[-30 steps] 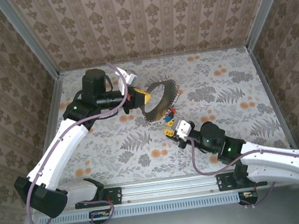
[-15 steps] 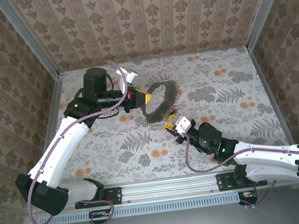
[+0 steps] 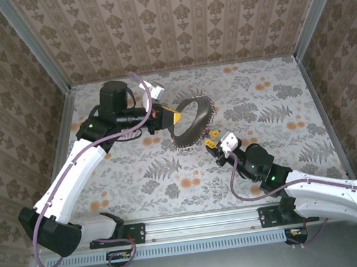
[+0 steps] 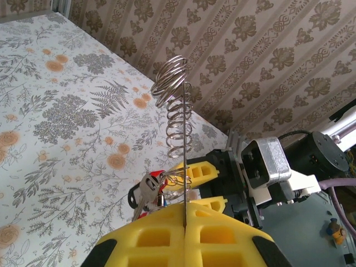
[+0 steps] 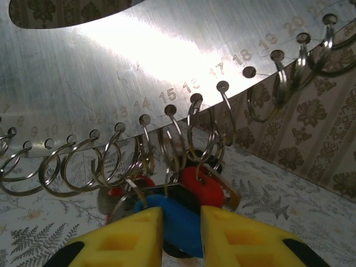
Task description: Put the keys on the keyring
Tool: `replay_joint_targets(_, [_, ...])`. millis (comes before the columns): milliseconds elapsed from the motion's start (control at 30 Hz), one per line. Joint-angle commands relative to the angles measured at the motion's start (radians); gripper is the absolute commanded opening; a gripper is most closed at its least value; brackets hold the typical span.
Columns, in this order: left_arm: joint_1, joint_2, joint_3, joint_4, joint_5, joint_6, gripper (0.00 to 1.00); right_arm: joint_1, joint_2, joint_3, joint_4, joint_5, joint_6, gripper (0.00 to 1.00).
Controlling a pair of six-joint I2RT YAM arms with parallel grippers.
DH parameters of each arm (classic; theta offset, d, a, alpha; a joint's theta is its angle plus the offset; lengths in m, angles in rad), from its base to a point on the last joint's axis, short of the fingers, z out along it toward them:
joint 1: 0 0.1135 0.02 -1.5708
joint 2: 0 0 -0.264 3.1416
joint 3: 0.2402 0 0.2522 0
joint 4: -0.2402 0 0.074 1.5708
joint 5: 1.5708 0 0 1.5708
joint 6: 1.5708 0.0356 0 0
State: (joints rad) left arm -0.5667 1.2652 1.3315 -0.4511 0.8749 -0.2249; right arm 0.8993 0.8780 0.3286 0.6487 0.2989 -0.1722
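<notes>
The keyring (image 3: 194,121) is a large round metal band with numbered holes and small wire loops along its edge, held upright above the table. My left gripper (image 3: 171,116) is shut on its left rim; in the left wrist view the keyring (image 4: 183,139) runs edge-on out of the left gripper (image 4: 184,214). Below the band (image 5: 167,50), my right gripper (image 5: 181,222) is part open at a blue-headed key (image 5: 183,214). A red-headed key (image 5: 203,186) and a silver key (image 4: 146,192) hang among the loops beside it. The right gripper (image 3: 213,141) sits at the ring's lower edge.
The floral table (image 3: 273,109) is walled by patterned panels at the back (image 3: 178,23) and both sides. The right arm (image 3: 302,183) stretches from the near right corner, the left arm (image 3: 79,172) from the near left.
My right gripper has shifted up and to the right, closer under the ring's lower edge. The left gripper and the ring have barely moved.
</notes>
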Motion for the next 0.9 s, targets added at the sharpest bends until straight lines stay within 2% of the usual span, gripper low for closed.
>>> replay_joint_targets(0, [0.008, -0.016, 0.029, 0.014, 0.047, -0.014, 0.00, -0.009, -0.017, -0.001, 0.024, -0.053, 0.027, 0.24])
replay_joint_targets(200, [0.009, -0.017, 0.029, 0.001, 0.050, 0.038, 0.00, -0.009, -0.015, -0.001, 0.003, -0.068, 0.027, 0.23])
replay_joint_targets(300, [0.009, -0.013, 0.055, -0.088, 0.061, 0.155, 0.00, -0.008, -0.039, -0.023, -0.006, -0.058, 0.021, 0.23])
replay_joint_targets(433, [0.010, 0.014, 0.132, -0.296, 0.022, 0.335, 0.00, -0.011, -0.100, -0.062, -0.036, -0.056, -0.034, 0.26])
replay_joint_targets(533, [0.009, 0.047, 0.187, -0.414, -0.050, 0.412, 0.00, -0.011, -0.138, -0.065, -0.106, -0.064, -0.081, 0.28])
replay_joint_targets(667, [-0.001, 0.092, 0.262, -0.542, -0.155, 0.492, 0.00, -0.010, -0.166, -0.076, -0.129, -0.136, -0.133, 0.29])
replay_joint_targets(767, [-0.018, 0.126, 0.322, -0.618, -0.232, 0.533, 0.00, -0.009, -0.161, -0.068, -0.118, -0.180, -0.126, 0.29])
replay_joint_targets(867, [-0.053, 0.157, 0.389, -0.691, -0.364, 0.576, 0.00, 0.001, -0.126, -0.058, -0.086, -0.200, -0.102, 0.27])
